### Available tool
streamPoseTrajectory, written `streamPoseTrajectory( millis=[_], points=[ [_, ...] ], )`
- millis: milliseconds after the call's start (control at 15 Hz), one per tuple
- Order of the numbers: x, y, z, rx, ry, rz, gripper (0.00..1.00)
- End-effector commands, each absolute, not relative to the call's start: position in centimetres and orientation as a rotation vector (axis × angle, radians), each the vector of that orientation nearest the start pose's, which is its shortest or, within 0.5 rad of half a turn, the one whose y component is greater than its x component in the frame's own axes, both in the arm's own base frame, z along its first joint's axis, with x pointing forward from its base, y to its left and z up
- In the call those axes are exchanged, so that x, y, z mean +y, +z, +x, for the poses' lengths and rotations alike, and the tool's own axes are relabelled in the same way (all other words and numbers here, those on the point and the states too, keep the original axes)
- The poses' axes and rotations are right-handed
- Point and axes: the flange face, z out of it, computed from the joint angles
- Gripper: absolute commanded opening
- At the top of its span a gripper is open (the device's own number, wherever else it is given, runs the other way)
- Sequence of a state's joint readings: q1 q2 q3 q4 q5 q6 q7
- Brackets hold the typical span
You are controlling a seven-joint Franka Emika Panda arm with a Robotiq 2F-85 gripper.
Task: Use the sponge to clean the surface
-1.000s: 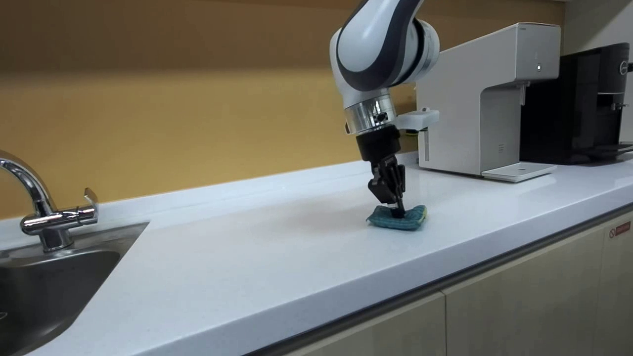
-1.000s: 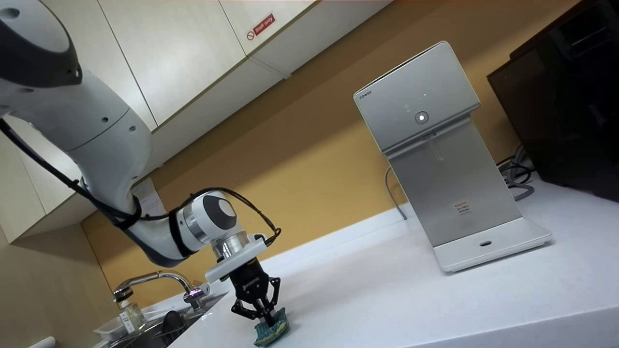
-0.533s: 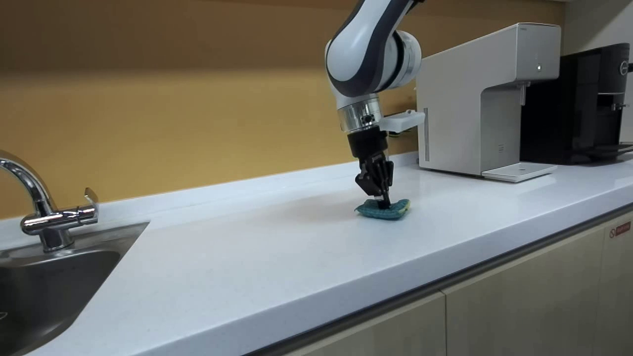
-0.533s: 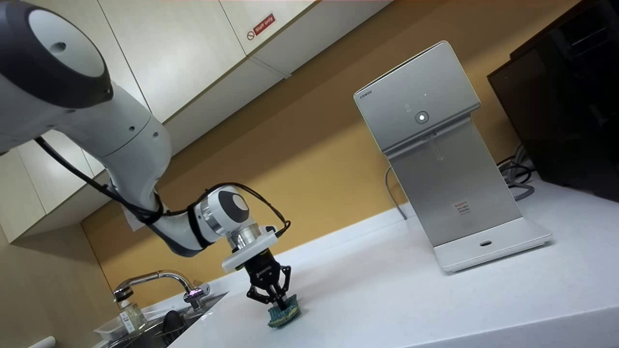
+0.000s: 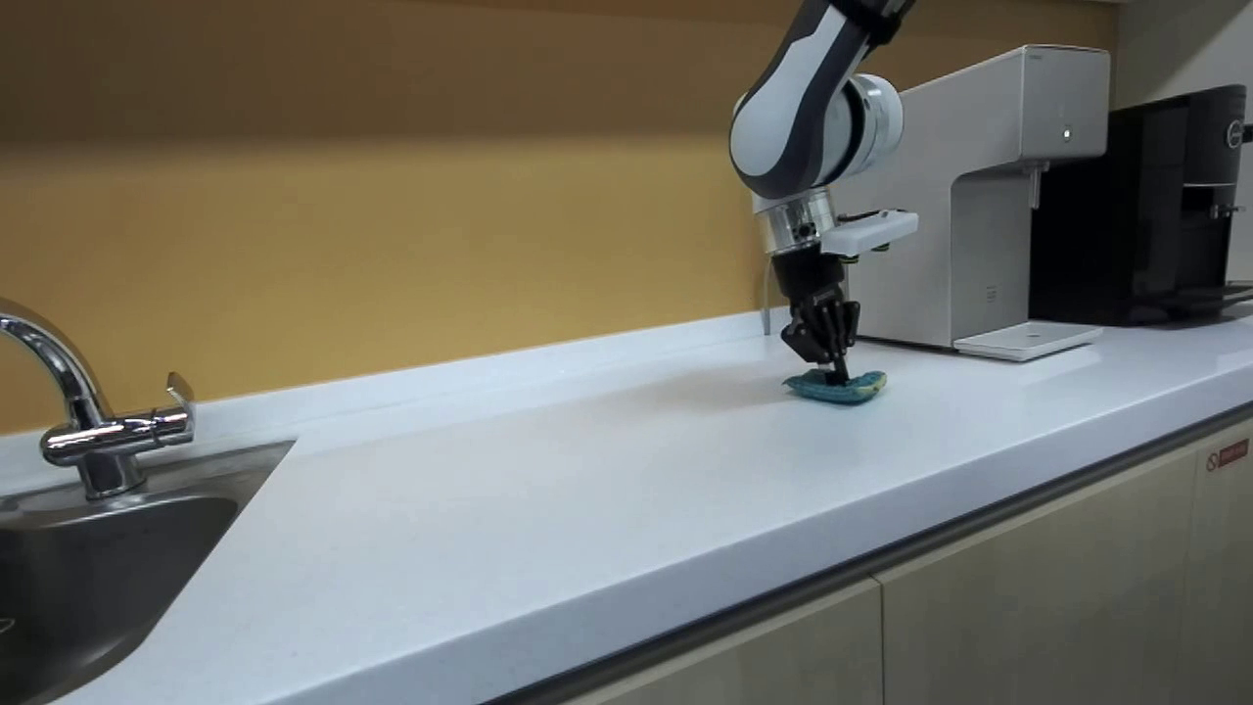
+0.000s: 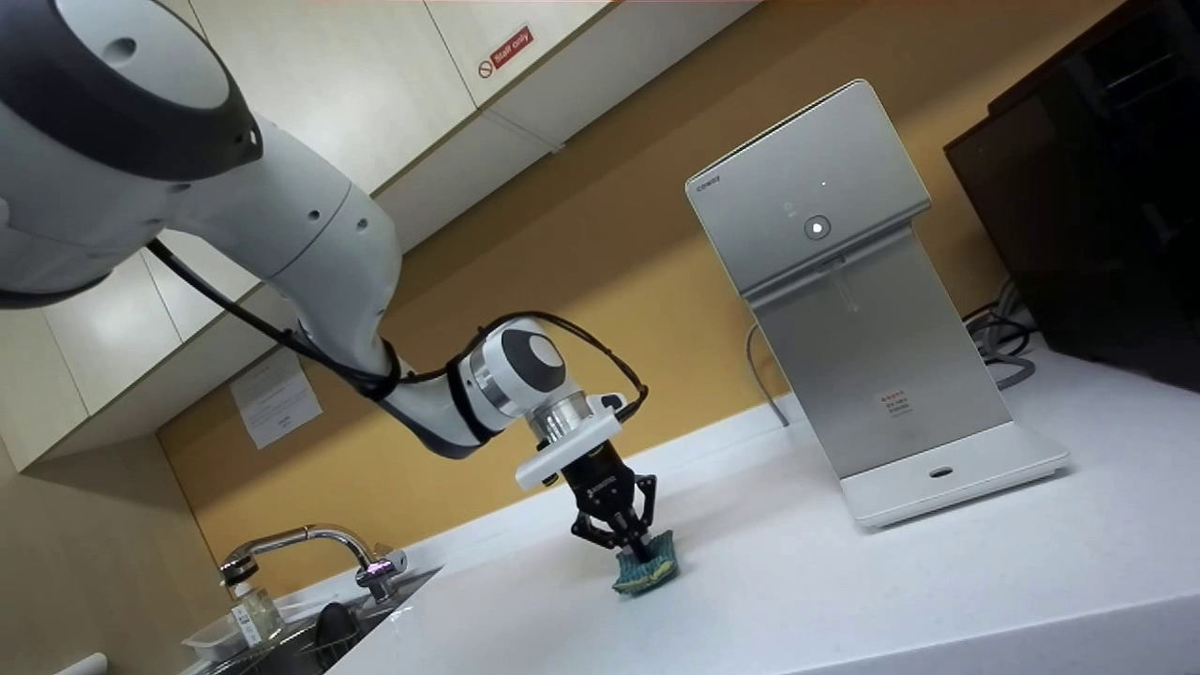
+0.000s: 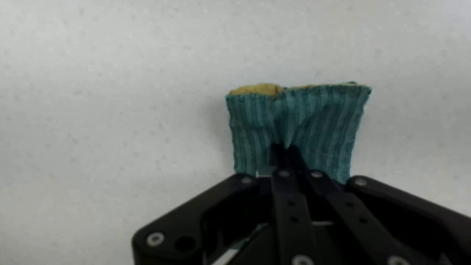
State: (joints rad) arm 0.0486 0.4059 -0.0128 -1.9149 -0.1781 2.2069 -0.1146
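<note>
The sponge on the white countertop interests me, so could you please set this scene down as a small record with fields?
Tool: striped teal sponge, yellow showing along one edge
Grip: gripper shut on the sponge, pinching up a fold
Surface: white countertop, with the sponge apparently resting on it
Appliances: water dispenser; black coffee machine beside it
Sink end: chrome faucet at the steel sink
Sign: red "Staff only" sign on an overhead cabinet
Unclear: how clean the countertop is
</note>
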Motion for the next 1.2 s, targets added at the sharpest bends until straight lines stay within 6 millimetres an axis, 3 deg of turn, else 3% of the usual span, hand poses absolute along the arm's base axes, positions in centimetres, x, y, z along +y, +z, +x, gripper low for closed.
streamPoseTrajectory(
  millis=[0,333,667,867,1133],
  points=[
    [-0.6,26.2,58.4,-0.341,0.278,-3.269,0.01],
    [0.0,25.3,53.6,-0.407,0.388,-3.245,0.01],
    [1.9,24.4,48.1,-0.566,0.532,-3.203,0.01],
    [4.7,24.2,46.7,-0.719,0.538,-3.165,0.01],
    [9.8,23.6,46.5,-0.936,0.537,-3.110,0.01]
  ],
)
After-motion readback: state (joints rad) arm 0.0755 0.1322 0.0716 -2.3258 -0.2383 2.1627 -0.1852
